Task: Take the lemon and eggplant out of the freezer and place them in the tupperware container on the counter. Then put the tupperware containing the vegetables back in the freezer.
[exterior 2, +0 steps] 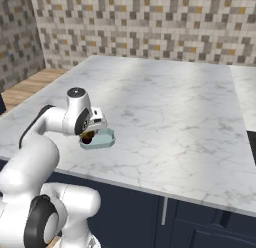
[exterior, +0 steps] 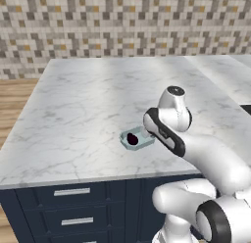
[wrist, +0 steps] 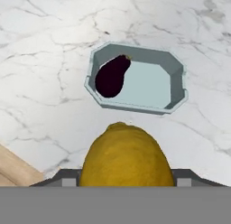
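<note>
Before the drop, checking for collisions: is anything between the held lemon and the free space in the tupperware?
Nothing visible blocks it. The lemon sits in the gripper above the tupperware container. The eggplant fills one end; the rest of the floor is bare.

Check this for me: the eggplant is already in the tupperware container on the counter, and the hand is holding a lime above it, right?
Not a lime: the hand holds the yellow lemon, as the hand view shows. The eggplant does lie in the tupperware container on the counter.
</note>
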Controlling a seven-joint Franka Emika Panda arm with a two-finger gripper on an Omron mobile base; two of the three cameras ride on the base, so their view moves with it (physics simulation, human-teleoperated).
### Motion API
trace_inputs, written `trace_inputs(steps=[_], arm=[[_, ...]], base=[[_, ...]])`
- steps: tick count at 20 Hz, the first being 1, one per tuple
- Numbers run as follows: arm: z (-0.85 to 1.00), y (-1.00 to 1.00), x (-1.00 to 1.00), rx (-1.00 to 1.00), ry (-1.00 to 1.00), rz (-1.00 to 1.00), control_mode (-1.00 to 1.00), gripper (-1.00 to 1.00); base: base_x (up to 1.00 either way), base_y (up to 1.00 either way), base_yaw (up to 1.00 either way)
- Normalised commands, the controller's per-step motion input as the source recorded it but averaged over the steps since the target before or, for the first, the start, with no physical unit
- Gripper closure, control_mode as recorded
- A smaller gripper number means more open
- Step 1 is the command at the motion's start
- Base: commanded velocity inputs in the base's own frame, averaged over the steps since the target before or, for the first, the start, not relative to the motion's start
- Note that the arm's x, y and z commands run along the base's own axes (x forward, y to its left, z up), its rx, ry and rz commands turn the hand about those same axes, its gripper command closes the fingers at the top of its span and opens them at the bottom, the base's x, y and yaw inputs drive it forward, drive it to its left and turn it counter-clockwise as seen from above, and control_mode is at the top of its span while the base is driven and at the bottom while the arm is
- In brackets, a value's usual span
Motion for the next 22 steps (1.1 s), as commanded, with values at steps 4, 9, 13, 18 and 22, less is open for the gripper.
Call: trace_inputs(steps=[4,9,13,18,22], arm=[[-0.32,0.08,0.54,0.0,0.03,0.0,-1.0,1.0],[-0.42,0.16,0.54,0.0,0.1,0.0,-1.0,1.0],[-0.45,0.18,0.55,0.0,0.08,0.0,-1.0,1.0],[-0.32,0.04,0.61,0.0,0.03,0.0,-1.0,1.0],[-0.28,0.0,0.32,0.0,0.02,0.0,-1.0,1.0]], base=[[0.0,0.0,0.0],[0.0,0.0,0.0],[0.0,0.0,0.0],[0.0,0.0,0.0],[0.0,0.0,0.0]])
